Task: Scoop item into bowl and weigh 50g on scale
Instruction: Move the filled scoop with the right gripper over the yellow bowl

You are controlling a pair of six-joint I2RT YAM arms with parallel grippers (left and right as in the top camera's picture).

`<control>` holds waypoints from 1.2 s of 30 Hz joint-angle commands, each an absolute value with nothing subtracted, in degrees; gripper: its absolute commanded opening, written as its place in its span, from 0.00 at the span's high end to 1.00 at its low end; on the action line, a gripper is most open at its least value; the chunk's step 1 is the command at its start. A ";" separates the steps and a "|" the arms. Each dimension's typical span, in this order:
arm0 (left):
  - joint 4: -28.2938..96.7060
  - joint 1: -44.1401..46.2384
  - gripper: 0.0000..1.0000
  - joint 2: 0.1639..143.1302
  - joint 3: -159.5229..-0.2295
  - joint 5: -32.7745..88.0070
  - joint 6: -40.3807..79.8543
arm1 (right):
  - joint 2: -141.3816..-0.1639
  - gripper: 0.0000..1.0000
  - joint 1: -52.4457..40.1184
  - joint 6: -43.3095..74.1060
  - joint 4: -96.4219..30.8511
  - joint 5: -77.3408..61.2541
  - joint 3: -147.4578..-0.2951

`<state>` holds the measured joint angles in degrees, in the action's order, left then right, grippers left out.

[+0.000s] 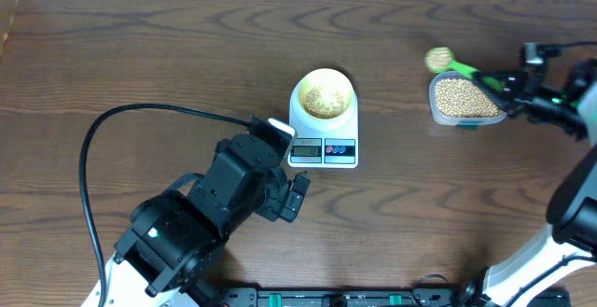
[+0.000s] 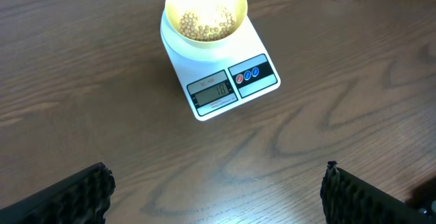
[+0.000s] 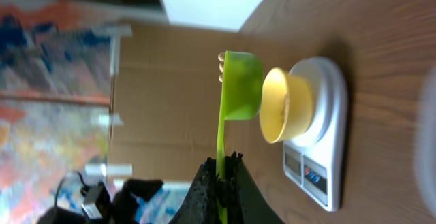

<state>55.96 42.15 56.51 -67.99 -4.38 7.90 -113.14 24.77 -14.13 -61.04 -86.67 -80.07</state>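
Observation:
The white scale (image 1: 323,148) stands mid-table with the pale-yellow bowl (image 1: 323,95) on its platform and a layer of tan beans (image 1: 324,100) in the bowl. My right gripper (image 1: 496,85) is shut on the handle of a green scoop (image 1: 439,60). The scoop's cup hangs above the table just beyond a clear tub (image 1: 462,99) of beans. In the right wrist view the scoop (image 3: 242,84) rises from my shut right gripper (image 3: 221,159), with the bowl (image 3: 283,105) and scale (image 3: 327,115) behind. My left gripper (image 2: 216,171) is open and empty, short of the scale (image 2: 221,81).
The left arm's black cable (image 1: 93,139) loops over the table at the left. The table's far edge runs along the top of the overhead view. Bare wood lies between the scale and the tub.

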 commanded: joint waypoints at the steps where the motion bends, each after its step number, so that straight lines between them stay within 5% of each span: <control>1: 56.16 42.19 0.01 56.47 -69.12 -4.05 8.23 | -113.58 0.99 19.00 -14.81 -60.05 -89.43 -79.81; 15: 56.16 42.19 0.01 56.47 -69.12 -4.05 8.23 | -113.58 0.99 3.57 -1.96 -43.83 -88.25 -79.81; 36: 56.16 42.19 0.01 56.47 -69.12 -4.05 8.23 | -113.58 0.99 -9.34 15.05 -26.39 -60.86 -80.03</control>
